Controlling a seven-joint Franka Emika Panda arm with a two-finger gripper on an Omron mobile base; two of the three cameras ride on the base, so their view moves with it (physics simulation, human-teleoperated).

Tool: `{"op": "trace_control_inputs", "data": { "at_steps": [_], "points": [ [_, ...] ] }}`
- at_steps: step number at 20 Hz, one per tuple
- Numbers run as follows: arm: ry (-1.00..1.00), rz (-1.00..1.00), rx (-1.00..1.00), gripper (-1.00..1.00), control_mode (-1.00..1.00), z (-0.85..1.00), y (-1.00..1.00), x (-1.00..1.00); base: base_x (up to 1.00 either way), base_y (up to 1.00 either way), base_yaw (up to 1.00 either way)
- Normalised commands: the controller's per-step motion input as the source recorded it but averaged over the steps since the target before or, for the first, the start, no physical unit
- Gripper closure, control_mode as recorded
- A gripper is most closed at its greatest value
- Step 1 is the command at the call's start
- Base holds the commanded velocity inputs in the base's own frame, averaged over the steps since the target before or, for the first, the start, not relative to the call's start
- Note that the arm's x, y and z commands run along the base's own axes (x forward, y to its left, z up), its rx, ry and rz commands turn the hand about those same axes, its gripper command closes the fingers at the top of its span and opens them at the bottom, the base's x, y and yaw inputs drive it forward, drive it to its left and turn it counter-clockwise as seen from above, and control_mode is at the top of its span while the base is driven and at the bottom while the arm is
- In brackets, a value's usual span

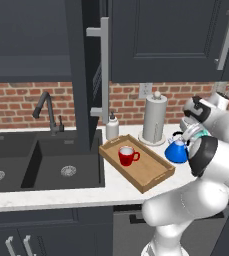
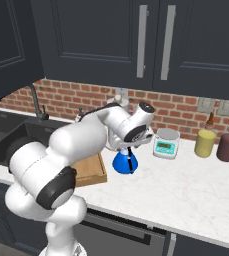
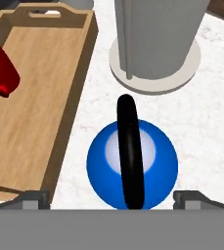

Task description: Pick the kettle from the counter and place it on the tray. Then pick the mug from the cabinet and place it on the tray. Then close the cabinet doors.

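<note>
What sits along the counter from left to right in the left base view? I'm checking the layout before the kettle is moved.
Faucet → sink → soap bottle → tray holding the mug → paper-towel roll → kettle.

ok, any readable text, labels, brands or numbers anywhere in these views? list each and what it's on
None can be read.
Kitchen scale: its pale green display shows dark marks, too small and blurred to read.
Blue kettle, red mug, wooden tray, paper-towel roll, soap bottle, yellow canister and dark canister: no label or print visible.
</note>
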Motion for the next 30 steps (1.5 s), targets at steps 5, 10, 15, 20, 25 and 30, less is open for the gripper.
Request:
{"op": "trace_control_inputs", "data": {
  "at_steps": [5,10,15,20,25,30],
  "points": [
    [0.04,0.00,0.00,-1.00,-1.00,0.00,-0.01,0.24,0.00,0.00,0.00],
    [0.05,0.00,0.00,-1.00,-1.00,-0.02,0.00,0.23,0.00,0.00,0.00],
    [0.01,0.00,0.00,-1.00,-1.00,-0.12,0.00,0.09,0.00,0.00,0.00],
    [0.00,0.00,0.00,-1.00,-1.00,-0.11,0.00,0.06,0.00,0.00,0.00],
    [0.00,0.00,0.00,-1.00,-1.00,-0.10,0.00,0.02,0.00,0.00,0.00],
    [0.00,0.00,0.00,-1.00,-1.00,-0.05,0.04,0.00,0.00,0.00,0.00]
  ]
}}
